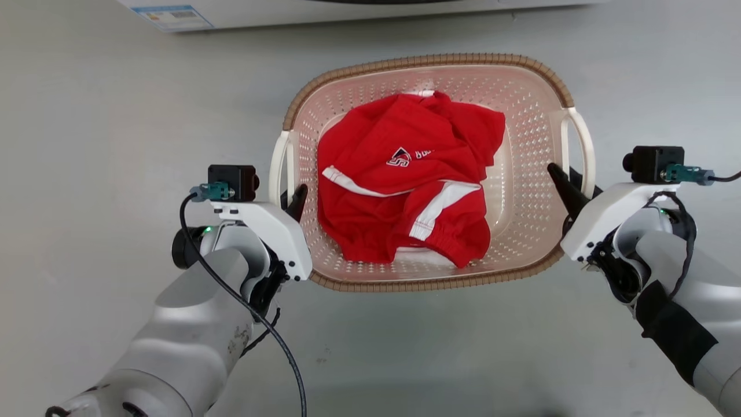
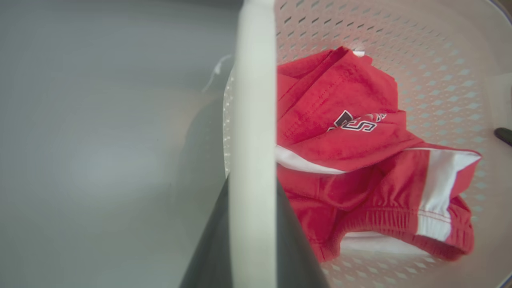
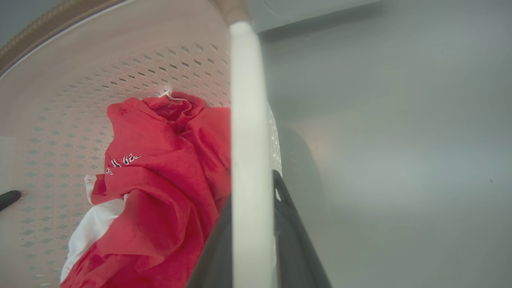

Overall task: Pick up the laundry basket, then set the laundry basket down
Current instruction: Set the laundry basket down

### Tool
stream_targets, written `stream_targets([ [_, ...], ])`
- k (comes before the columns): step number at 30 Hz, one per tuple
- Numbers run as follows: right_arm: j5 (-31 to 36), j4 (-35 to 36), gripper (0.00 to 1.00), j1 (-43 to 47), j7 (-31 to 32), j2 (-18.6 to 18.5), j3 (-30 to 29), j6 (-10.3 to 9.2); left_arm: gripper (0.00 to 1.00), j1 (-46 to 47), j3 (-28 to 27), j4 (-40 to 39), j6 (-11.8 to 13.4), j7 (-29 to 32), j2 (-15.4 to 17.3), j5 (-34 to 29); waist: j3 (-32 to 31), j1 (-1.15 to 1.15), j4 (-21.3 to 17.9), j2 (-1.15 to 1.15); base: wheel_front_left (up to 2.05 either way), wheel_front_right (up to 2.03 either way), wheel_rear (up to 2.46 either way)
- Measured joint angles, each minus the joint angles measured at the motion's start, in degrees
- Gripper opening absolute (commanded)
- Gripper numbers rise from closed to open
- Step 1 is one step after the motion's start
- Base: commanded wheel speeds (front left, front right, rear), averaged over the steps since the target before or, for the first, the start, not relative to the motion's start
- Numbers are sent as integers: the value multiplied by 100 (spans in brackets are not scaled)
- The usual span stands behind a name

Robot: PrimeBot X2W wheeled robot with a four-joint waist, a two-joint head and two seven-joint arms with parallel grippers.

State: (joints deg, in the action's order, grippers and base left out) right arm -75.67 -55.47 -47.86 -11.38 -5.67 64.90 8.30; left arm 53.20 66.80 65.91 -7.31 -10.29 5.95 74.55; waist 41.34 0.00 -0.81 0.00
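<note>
**Both grippers locked onto the basket handles**

The laundry basket (image 1: 524, 202) was dead centre over the grey floor (image 1: 116, 116), with its far side close to a white washing machine (image 1: 347, 8). The left gripper (image 1: 292, 198) had its jaws clamped on the left white loop handle (image 1: 279, 165). Same deal for the right gripper (image 1: 564, 176) on the right handle (image 1: 586, 147). Both wrist views showed a handle pinched between the two dark fingers. Makes sense to me: a grip on each side keeps it level, so the crumpled red garment (image 1: 399, 174) inside doesn't slide. Honestly couldn't tell whether it was off the floor. My guess is setting it down was the step in hand.
</note>
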Motion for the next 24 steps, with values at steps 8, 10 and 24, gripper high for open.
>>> stream_targets([
  [8, 11, 113, 0, -330, -133, -132, -154, 0, 0, 487, 82, 59, 0, -156, -52, -148, 675, 0, 21, 0, 0, 0, 0],
  [10, 77, 178, 0, -399, -170, -202, -219, 0, 0, 589, 81, 88, 0, -211, -97, -154, 821, 0, 49, 0, 0, 0, 0],
  [24, 932, 396, 0, -570, -208, -318, -932, 0, 0, 948, 69, 249, 1, -420, -229, -297, 1362, 0, 226, 0, 0, 0, 0],
])
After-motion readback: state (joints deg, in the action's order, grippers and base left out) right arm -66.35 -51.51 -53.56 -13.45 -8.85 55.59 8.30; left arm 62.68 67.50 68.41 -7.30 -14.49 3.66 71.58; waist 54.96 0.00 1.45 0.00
